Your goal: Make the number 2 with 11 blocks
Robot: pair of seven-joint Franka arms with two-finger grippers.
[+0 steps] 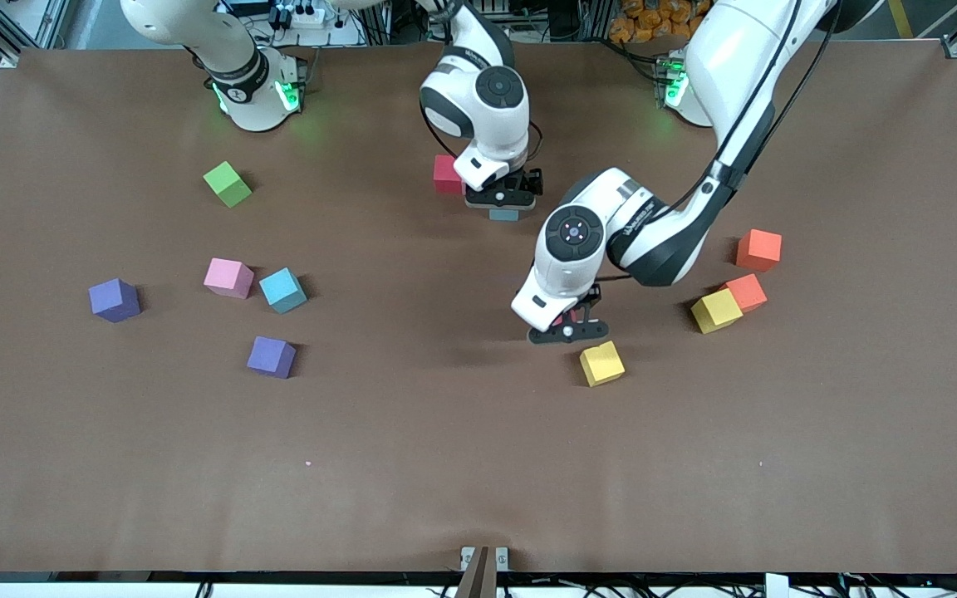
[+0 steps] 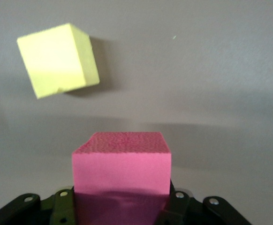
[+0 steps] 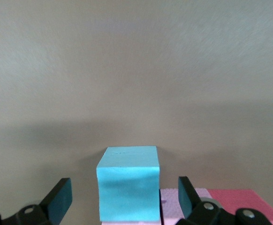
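Left gripper [image 1: 568, 325]: clamped on a pink block [image 2: 121, 173], over the table [image 1: 445, 465] near a yellow block [image 1: 601, 363].
Right gripper [image 1: 502, 199]: fingers apart around a teal block [image 3: 128, 180].

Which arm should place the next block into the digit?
Left. The left gripper already holds a pink block; the right gripper is open around the teal block it set down.

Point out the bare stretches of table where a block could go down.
Widest free patch: the table strip nearest the front camera, below the yellow block and purple block. Also bare: the middle, between the teal block and the left tool. Crowded: around the right tool by the red block, and the orange-and-yellow cluster.
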